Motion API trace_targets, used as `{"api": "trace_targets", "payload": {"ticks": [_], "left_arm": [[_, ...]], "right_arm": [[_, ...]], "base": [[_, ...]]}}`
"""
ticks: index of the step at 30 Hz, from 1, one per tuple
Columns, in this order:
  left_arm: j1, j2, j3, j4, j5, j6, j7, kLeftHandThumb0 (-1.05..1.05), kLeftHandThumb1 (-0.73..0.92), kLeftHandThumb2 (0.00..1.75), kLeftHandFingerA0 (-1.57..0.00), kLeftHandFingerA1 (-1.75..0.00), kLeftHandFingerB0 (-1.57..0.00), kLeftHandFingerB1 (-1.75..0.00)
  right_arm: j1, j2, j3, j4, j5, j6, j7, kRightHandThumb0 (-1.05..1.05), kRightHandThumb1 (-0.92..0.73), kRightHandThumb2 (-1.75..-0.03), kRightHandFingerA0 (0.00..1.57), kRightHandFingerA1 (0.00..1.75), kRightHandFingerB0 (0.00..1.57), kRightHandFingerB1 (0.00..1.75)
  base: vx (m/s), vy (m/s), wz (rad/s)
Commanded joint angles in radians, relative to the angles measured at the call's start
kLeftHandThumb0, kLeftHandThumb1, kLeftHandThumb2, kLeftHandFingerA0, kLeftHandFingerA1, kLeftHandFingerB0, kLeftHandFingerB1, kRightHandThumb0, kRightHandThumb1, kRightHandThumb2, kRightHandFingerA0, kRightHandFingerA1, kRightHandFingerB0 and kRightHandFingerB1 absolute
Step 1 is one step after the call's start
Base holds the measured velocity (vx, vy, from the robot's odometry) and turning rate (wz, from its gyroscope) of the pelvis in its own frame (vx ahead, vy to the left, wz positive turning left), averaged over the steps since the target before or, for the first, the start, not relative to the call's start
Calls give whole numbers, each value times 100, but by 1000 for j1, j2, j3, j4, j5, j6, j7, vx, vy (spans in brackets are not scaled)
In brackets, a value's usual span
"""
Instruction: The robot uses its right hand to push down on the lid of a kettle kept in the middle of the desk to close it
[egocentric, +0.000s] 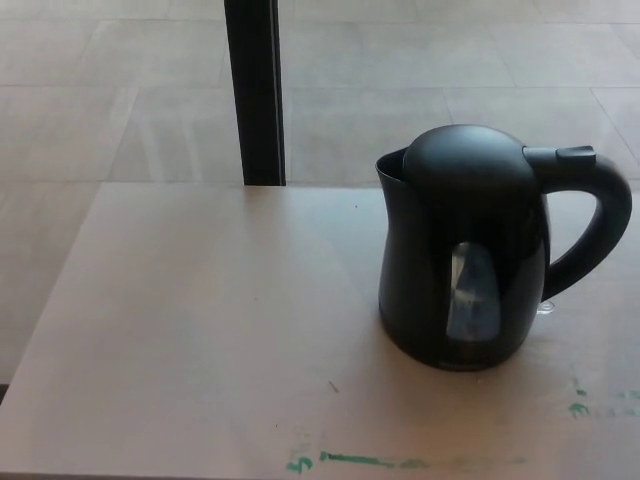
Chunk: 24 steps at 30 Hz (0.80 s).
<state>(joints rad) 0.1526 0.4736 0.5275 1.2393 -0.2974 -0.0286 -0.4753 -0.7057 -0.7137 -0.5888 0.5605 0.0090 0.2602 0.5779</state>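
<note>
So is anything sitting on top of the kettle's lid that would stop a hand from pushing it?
Nothing visible is on the lid. The kettle stands alone on the desk, and its lid already looks down flat. Neither robot hand is in the picture, so I can't say what lies between a hand and the lid.

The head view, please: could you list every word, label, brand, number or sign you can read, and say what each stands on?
None can be read.
Kettle: no brand or label shows; its water window shows no legible level marks.
Desk: green marks along the near edge and more at the right are smears, not letters.
</note>
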Motion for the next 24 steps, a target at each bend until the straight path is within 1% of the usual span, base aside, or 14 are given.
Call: {"api": "trace_targets", "payload": {"ticks": [1,4,6,7,8,10,13,14,15,17,18,20,21,24], "left_arm": [[8,19,4,10,-6,-22,-3,-78,76,63,-43,-50,-33,-36],[6,20,11,22,-13,-12,-14,-78,74,63,-43,-50,-34,-35],[4,14,13,18,-17,-9,-11,-77,75,63,-42,-49,-34,-35],[10,9,6,13,-7,-28,3,-75,77,63,-44,-48,-34,-36],[10,6,4,12,-6,-28,7,-75,77,63,-44,-48,-35,-35],[8,7,8,11,-11,-18,3,-76,76,63,-44,-49,-34,-35],[0,9,3,8,-8,-14,-2,-77,77,63,-42,-48,-33,-35],[-7,10,-1,14,-1,-17,12,-77,77,63,-45,-48,-34,-35],[-7,11,3,14,-7,-16,-5,-77,76,63,-41,-48,-33,-35],[-4,13,3,6,-10,-12,-9,-77,76,63,-41,-47,-33,-35],[-1,10,4,7,-11,-15,-13,-77,76,63,-40,-47,-33,-35],[-1,7,11,4,-18,-7,-5,-74,77,63,-45,-51,-35,-35],[-1,6,11,6,-18,-7,-2,-74,77,63,-44,-49,-36,-35],[-2,5,10,7,-15,-18,-1,-74,77,63,-44,-49,-35,-35]], "right_arm": [[355,16,-386,-97,233,49,-20,-70,-75,-62,47,58,34,42],[532,139,-468,-118,243,-48,-59,-67,-72,-62,42,54,33,37],[561,150,-470,-79,245,-86,-55,-63,-73,-62,40,50,30,34],[616,192,-497,-44,254,-112,-67,-57,-74,-62,34,45,27,32],[645,218,-513,-33,263,-131,-71,-62,-60,-89,27,53,17,44],[686,260,-533,6,277,-162,-78,-70,-61,-92,26,51,10,42],[715,305,-568,14,305,-146,-97,-70,-59,-91,27,51,13,42],[730,324,-564,26,302,-172,-91,-65,-76,-63,32,40,14,26],[779,372,-554,8,294,-177,-84,-68,-63,-95,21,50,6,38],[806,384,-541,20,294,-194,-63,-70,-64,-96,19,49,5,37],[808,399,-556,18,321,-175,-68,-67,-63,-90,20,48,8,40],[836,449,-576,1,360,-158,-80,-70,-59,-93,20,50,4,36],[840,466,-588,-12,374,-140,-105,-65,-67,-61,35,41,19,30],[841,479,-604,11,395,-117,-140,-68,-69,-62,33,41,16,29]], "base": [[-81,-18,1],[-55,-12,1],[0,0,0],[0,0,0],[0,0,0],[0,0,0],[0,0,0],[0,0,0],[0,0,0],[0,0,0],[0,0,0],[0,0,0],[0,0,0],[0,0,0]]}}
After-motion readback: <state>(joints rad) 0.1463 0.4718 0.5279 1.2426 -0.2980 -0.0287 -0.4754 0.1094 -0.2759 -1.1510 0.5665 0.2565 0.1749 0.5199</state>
